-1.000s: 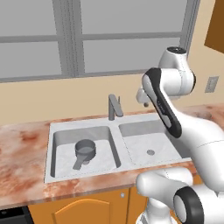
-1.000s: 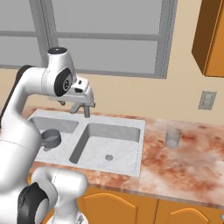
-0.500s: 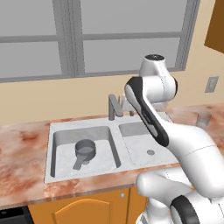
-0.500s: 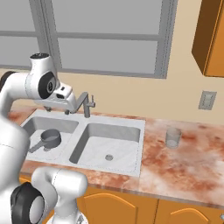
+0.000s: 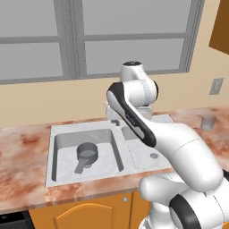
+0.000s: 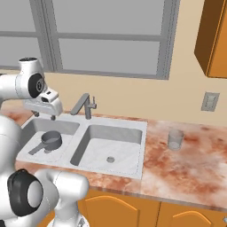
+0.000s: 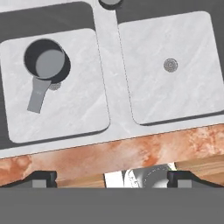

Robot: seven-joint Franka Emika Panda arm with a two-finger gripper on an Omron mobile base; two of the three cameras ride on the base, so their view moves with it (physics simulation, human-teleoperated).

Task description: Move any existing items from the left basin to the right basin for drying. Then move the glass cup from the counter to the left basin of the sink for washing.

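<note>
Swung leftward since a second ago, the arm now carries its hand over the front middle of the sink [image 6: 133,170], where before it hung further right; pot and cup have not shifted. Pot [image 5: 87,153]: small, dark grey, round, upright, short straight handle pointing toward the front rim, sitting in the left basin [image 5: 62,163], seemingly partly over the drain hole. From the hand view the pot [image 7: 47,64] lies up and left, its handle running down toward the front edge. Gripper [image 6: 43,116] hangs well above the sink's front edge, clear of the pot; jaws stand wide, holding nothing, touching nothing. Right basin [image 6: 95,153] has only its drain [image 6: 110,159]. Glass cup [image 6: 175,139]: translucent greyish tumbler, upright on the marbled desk [image 6: 186,168], right of the sink and well apart from the gripper. Faucet rises at the divider behind the basins, well behind the hand, spout angled toward the left basin.
</note>
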